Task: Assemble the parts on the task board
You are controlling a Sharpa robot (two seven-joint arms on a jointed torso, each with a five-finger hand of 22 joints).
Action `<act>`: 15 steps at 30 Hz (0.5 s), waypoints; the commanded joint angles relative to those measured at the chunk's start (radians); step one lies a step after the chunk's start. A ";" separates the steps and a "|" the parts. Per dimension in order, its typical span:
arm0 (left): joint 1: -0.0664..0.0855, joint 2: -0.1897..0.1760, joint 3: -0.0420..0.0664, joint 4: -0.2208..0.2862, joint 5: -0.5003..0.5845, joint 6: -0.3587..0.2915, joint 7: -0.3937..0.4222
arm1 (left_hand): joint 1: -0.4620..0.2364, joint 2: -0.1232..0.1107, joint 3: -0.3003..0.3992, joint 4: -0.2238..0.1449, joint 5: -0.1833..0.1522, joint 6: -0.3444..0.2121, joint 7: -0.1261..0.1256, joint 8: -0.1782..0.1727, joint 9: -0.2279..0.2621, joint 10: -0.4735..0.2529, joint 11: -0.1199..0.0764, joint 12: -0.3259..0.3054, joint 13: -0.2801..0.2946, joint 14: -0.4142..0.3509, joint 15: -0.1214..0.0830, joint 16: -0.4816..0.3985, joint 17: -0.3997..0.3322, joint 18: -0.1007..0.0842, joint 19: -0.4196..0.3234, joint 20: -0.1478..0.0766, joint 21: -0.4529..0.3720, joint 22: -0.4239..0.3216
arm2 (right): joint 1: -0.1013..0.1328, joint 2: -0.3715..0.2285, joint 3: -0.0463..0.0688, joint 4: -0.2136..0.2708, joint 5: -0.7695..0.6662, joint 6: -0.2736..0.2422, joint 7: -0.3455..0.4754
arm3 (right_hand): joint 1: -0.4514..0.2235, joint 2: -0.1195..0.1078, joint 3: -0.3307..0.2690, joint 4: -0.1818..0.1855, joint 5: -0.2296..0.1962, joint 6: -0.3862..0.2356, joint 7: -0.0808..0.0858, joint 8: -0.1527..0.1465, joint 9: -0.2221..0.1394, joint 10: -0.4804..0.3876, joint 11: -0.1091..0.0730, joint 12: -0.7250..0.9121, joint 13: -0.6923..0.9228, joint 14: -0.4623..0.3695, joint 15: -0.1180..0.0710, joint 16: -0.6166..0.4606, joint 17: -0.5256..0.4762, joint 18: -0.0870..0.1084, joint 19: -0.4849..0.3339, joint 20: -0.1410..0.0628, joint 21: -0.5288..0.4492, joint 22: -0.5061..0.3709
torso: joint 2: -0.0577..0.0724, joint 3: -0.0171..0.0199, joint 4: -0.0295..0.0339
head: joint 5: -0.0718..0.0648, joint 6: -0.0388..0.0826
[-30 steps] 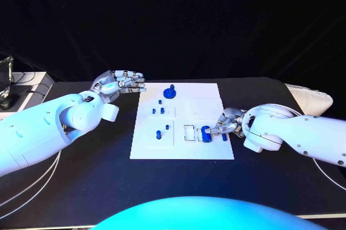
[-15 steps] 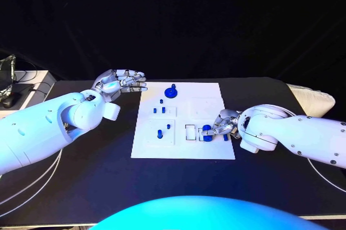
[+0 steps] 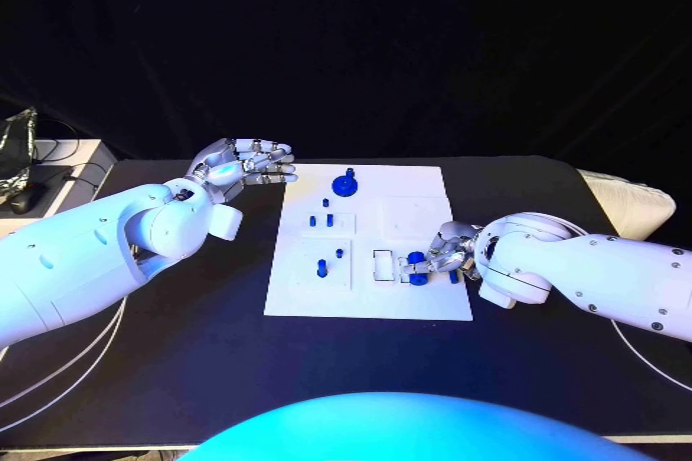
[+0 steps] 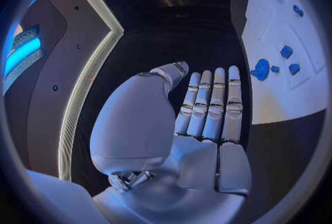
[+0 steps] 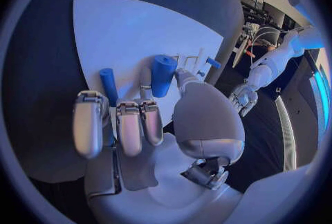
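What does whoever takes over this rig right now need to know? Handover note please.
Left hand: open, holds nothing, raised off the task board's far left corner.
Right hand: holds a blue cylinder at the board's near right, beside a white frame; whether it is seated I cannot tell. A thinner blue peg stands by the fingers.
Done: round blue part and small blue pegs stand on the board.
Left: place the cylinder, then check the rest.

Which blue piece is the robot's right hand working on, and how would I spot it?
Find the white task board mid-table, then its near right edge, where the right hand rests. Between its fingers stands a thick blue cylinder, far stouter than the thin blue peg beside it.
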 commanded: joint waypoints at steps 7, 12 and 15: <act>0.000 0.001 0.001 0.003 0.011 0.017 0.004 | 0.003 0.004 -0.003 0.002 0.005 -0.006 -0.003 -0.006 -0.002 0.005 0.000 0.001 0.001 0.005 0.003 -0.003 0.001 0.007 0.009 -0.001 -0.007 -0.002 | -0.007 -0.006 -0.003 0.001 -0.014 -0.020 0.004 | 0.087 0.035 0.033 -0.003 0.035 -0.011 -0.001 -0.012 0.012 0.102 -0.004 0.000 0.262 0.100 -0.002 0.006 0.249 -0.012 0.070 -0.002 0.007 0.210 | -0.001 0.0004 -0.0007 | 0.000 0.000; 0.000 0.000 0.001 0.002 0.012 0.018 0.003 | 0.004 0.005 -0.003 0.003 0.006 -0.006 -0.003 -0.006 -0.002 0.005 0.000 0.000 0.000 0.005 0.003 -0.003 0.001 0.007 0.009 -0.001 -0.007 -0.003 | -0.007 -0.029 -0.002 0.030 0.012 -0.053 0.010 | 0.111 0.033 0.053 -0.004 0.054 -0.007 -0.002 -0.014 0.014 0.102 -0.005 0.000 0.262 0.100 -0.003 0.006 0.250 -0.013 0.071 -0.002 0.011 0.212 | -0.001 0.0006 -0.0006 | 0.002 0.000; 0.000 0.000 0.001 0.001 0.012 0.019 0.002 | 0.004 0.005 -0.003 0.003 0.006 -0.006 -0.003 -0.006 -0.002 0.005 0.000 0.000 0.000 0.005 0.003 -0.003 0.001 0.007 0.009 -0.001 -0.007 -0.003 | -0.001 -0.049 0.002 0.057 0.030 -0.071 0.012 | 0.113 0.033 0.054 -0.004 0.054 -0.005 -0.002 -0.014 0.015 0.102 -0.005 0.001 0.262 0.100 -0.003 0.006 0.251 -0.014 0.071 -0.002 0.013 0.213 | -0.001 0.0001 -0.0012 | 0.002 0.000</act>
